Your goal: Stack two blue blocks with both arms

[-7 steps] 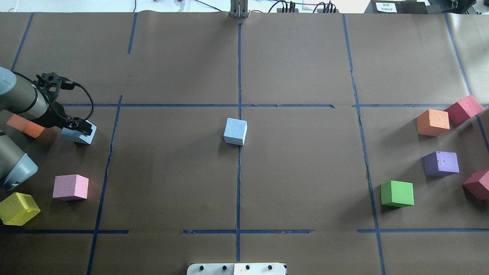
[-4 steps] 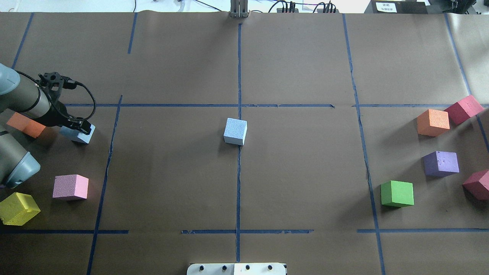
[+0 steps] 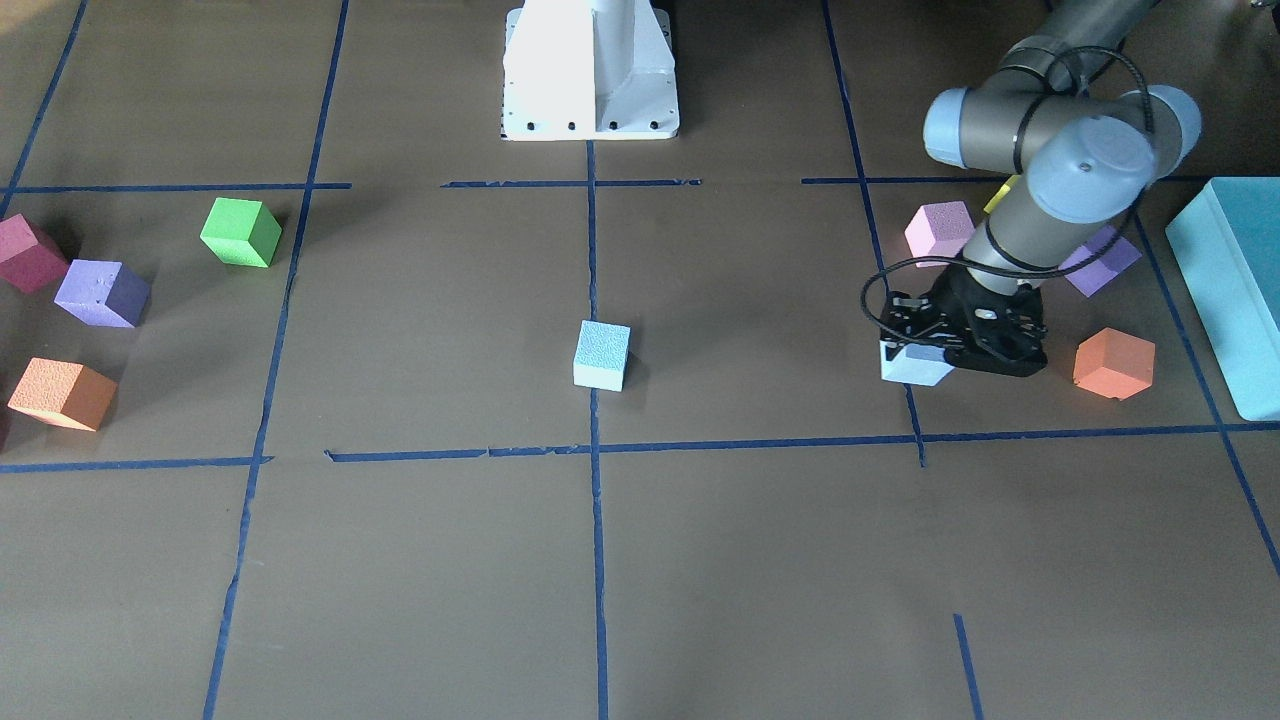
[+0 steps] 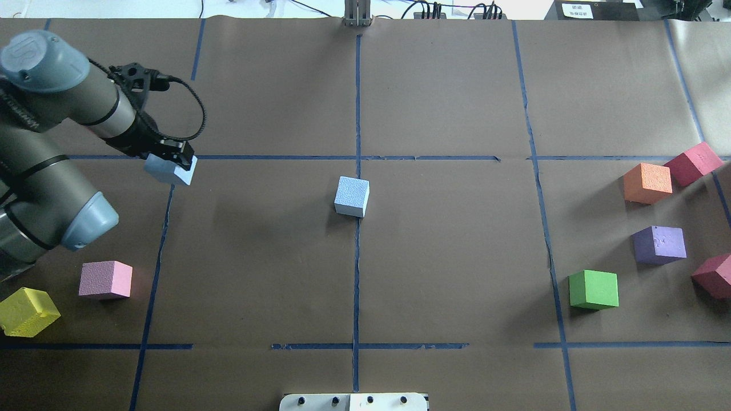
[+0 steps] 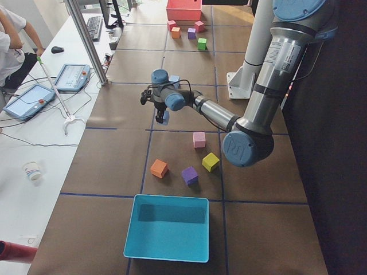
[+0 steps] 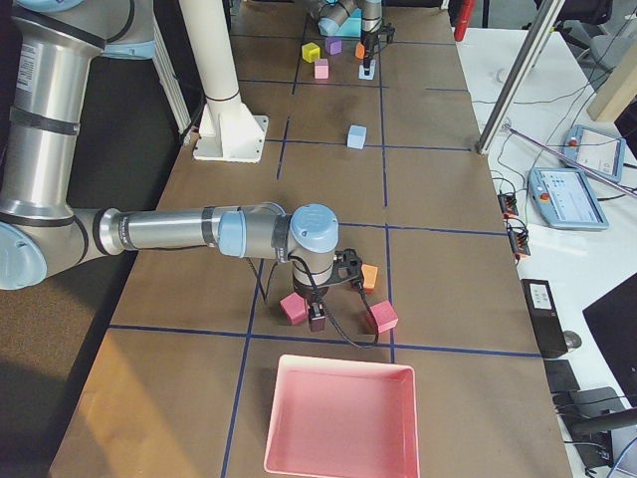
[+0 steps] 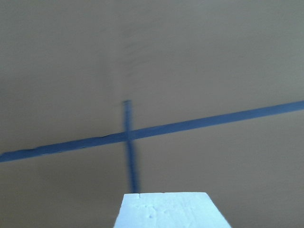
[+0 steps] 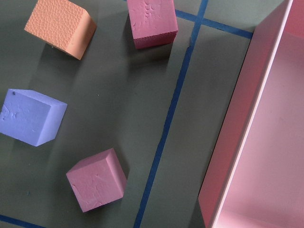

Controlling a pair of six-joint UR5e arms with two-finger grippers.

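My left gripper [image 4: 171, 162] is shut on one sky-blue block [image 4: 167, 172] and holds it above the table over a tape crossing. It also shows in the front view [image 3: 958, 345] with the block [image 3: 914, 366] under it. The block's top fills the bottom of the left wrist view [image 7: 171, 211]. The second blue block [image 4: 352, 196] sits alone at the table's centre on the middle tape line. My right gripper [image 6: 318, 319] shows only in the right side view, high over coloured cubes. I cannot tell whether it is open or shut.
A pink cube [image 4: 105, 279] and a yellow cube [image 4: 27, 311] lie under the left arm. An orange cube [image 3: 1113, 363] and a teal box [image 3: 1230, 290] lie beside it. Green [image 4: 594, 289], purple [image 4: 659, 244], orange [image 4: 647, 182] and red cubes lie at the right, near a pink tray [image 6: 343, 418].
My left gripper has lifted the blue block off the table. It has carried the block forward and toward the centre, away from the orange cube.
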